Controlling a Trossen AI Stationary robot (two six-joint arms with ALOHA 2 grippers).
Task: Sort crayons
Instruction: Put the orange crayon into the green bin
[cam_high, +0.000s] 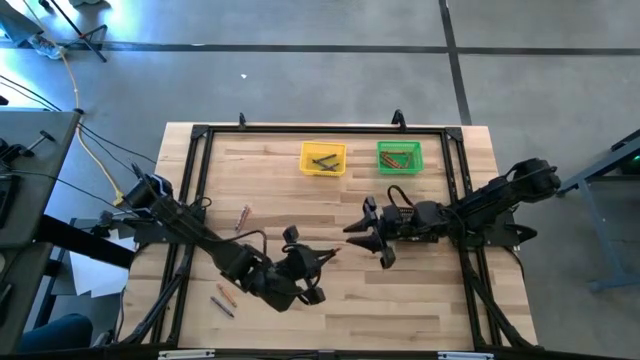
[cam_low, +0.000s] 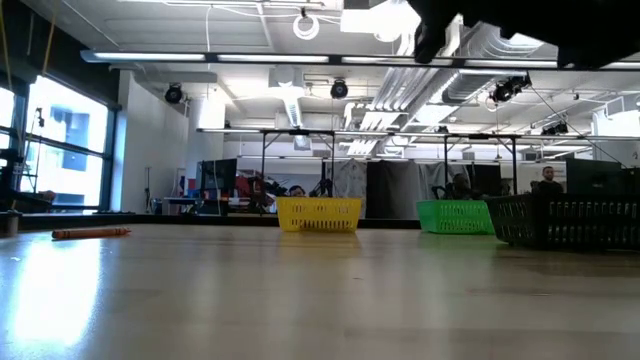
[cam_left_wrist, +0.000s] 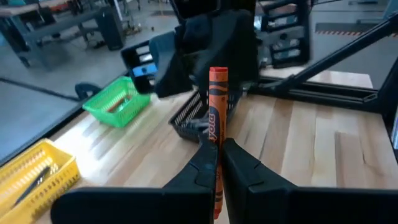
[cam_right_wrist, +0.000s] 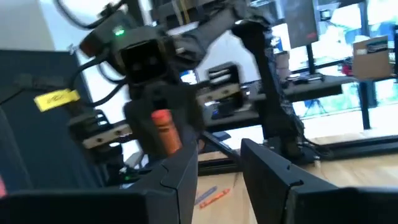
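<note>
My left gripper (cam_high: 318, 258) is shut on an orange crayon (cam_left_wrist: 216, 106) above the table's middle, which also shows in the high view (cam_high: 331, 252). My right gripper (cam_high: 366, 240) is open and empty, facing it a short way to the right; its wrist view shows the crayon (cam_right_wrist: 165, 130) ahead of its open fingers. Loose crayons lie on the wood at the left (cam_high: 243, 216) and near left (cam_high: 224, 299); one shows in the low view (cam_low: 90, 232). The yellow bin (cam_high: 322, 158) and the green bin (cam_high: 399, 157) at the far edge each hold crayons. My left gripper pinches the orange crayon's lower part (cam_left_wrist: 215, 146) between its two fingers. The crayon stands roughly upright across the fingers, and its free end (cam_left_wrist: 217, 73) points up. The crayon is lifted clear of the table.
A black ribbed tray (cam_left_wrist: 198, 115) stands on the table under my right arm; it also shows in the low view (cam_low: 565, 222). A black frame (cam_high: 200, 135) runs around the tabletop. Bare wood lies between the arms and the bins.
</note>
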